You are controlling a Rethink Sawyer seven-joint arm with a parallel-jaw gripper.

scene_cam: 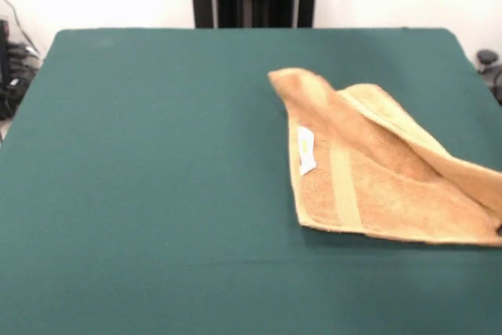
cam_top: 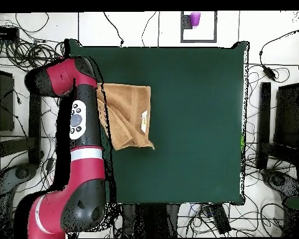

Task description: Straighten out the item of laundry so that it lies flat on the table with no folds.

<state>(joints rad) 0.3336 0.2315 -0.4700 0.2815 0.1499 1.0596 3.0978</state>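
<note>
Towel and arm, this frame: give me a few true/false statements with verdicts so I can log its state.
1. The towel lies fully flat. False: one part is folded over the rest.
2. A small white label shows on the towel. True.
3. The towel sits in the middle of the table. False: it lies toward one side edge.
4. The gripper is clamped on the towel. True: its dark tip shows on the towel at the front view's right edge.
5. The arm stretches along the table's side nearest the towel. True.

Orange-tan towel (scene_cam: 376, 182) with paler band and white label (scene_cam: 306, 150) on dark green table (scene_cam: 157, 178).
</note>
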